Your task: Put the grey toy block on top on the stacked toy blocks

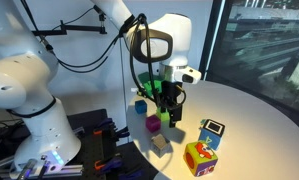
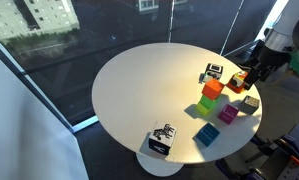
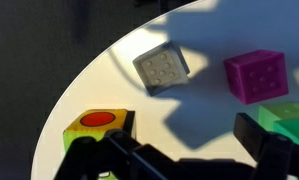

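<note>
So the grey toy block [image 3: 161, 69] sits flat on the white table [image 3: 204, 95] with its studded face up, close to the curved rim. It is a cube, so it has no long axis to speak of. In the wrist view it is turned a little, and its edges run askew to the line between the fingers [image 3: 274, 145]. In both exterior views it stands by itself near the table's edge, touching none of the other cubes.

Just beside it in the wrist view is a magenta cube [image 3: 256, 75], apart from it. Beyond that, the green part of the stacked toy blocks [image 3: 284, 118] shows at the picture's edge. I cannot make out the red cube of that column in this view. On the other side a multicoloured cube [image 3: 99, 125] shows a red disc on a side face.

The gripper [image 3: 179, 150] has its fingers spread wide with nothing between them. The grey block lies out ahead of them, clear of both. One finger stands in front of the green cube, and I cannot tell whether they touch.

In an exterior view the gripper [image 1: 169, 108] hangs over the green cube [image 1: 165, 117]. A patterned cube [image 1: 211, 130] and a blue cube [image 1: 139, 106] lie farther off.
</note>
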Available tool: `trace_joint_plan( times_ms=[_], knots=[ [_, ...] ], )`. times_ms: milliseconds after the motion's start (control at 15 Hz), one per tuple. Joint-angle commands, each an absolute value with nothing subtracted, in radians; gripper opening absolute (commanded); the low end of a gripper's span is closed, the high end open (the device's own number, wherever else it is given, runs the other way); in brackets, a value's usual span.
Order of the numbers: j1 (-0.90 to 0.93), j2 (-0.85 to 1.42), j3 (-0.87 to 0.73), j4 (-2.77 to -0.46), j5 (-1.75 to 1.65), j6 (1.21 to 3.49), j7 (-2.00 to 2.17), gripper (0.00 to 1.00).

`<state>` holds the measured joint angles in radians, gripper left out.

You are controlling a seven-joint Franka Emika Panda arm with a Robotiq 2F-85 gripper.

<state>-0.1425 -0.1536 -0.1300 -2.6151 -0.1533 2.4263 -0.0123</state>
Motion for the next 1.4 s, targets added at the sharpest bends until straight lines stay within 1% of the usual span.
trace_joint_plan(
  times_ms=[0,533,1333],
  knots=[
    [-0.145,-0.154,-0.128,-2.614,-0.153,2.425,-0.013,1.00],
    [-0.148,-0.082,-0.136,-2.613,-0.168,2.456,-0.042,1.00],
    [-0.148,0.055,-0.153,-2.616,-0.212,2.604,-0.056,1.00]
  ],
)
